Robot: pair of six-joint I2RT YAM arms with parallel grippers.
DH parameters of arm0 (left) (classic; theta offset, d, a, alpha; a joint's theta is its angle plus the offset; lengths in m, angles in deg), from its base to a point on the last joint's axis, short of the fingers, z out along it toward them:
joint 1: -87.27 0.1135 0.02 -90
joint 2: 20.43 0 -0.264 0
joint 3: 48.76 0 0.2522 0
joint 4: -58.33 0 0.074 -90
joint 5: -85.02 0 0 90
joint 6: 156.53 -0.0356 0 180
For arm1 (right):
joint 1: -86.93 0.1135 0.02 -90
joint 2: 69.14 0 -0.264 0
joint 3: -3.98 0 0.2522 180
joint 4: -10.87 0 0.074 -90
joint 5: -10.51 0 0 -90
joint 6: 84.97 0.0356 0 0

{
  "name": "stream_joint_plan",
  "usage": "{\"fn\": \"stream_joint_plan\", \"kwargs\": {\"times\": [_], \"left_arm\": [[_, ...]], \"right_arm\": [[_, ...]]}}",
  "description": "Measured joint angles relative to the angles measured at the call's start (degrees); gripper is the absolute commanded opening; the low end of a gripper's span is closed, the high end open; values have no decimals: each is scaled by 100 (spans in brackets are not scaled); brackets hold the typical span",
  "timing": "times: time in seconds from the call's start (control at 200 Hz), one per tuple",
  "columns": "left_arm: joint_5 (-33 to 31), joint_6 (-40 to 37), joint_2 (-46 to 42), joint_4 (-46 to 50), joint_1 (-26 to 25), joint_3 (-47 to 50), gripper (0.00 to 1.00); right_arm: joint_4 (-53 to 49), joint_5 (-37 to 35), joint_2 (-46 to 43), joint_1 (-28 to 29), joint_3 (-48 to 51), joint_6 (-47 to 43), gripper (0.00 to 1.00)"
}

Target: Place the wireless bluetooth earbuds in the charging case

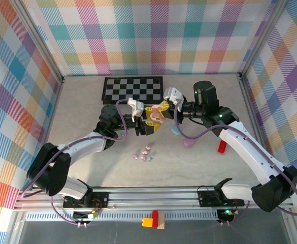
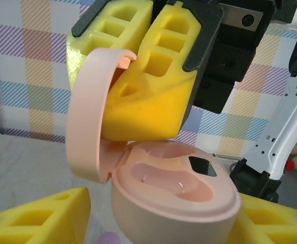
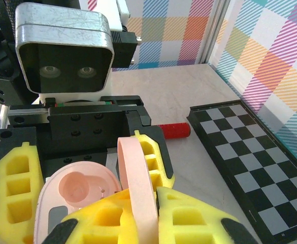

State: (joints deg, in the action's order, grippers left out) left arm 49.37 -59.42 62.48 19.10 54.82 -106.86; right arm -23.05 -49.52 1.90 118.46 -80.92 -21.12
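charging case (image 2: pixel 174 204) wells upward, lid (image 2: pixel 87 117) seemingly vertical

The pale, stone-patterned table (image 1: pixel 77 101) has a black-and-white checkerboard (image 1: pixel 133 88) lying flat at its far side. Near the middle lies a loose cluster of tiny pastel earbuds (image 1: pixel 144 154). To their right lie a small blue case (image 1: pixel 175 130), a pinkish case (image 1: pixel 189 144) and, further right, a red block (image 1: pixel 222 147).
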Motion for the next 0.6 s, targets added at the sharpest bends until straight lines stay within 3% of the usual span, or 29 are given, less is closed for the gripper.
{"fn": "stream_joint_plan", "kwargs": {"times": [0.345, 0.45, 0.6], "left_arm": [[46, 131, 66, -275, 0, -59, 60], [68, 170, 74, -293, 0, -61, 65], [72, 216, 105, -308, 0, -66, 57]], "right_arm": [[17, -44, 4, 4, 0, -9, 0], [31, -94, 7, 4, 0, -9, 0], [76, -151, 17, 4, 0, -7, 0]]}}
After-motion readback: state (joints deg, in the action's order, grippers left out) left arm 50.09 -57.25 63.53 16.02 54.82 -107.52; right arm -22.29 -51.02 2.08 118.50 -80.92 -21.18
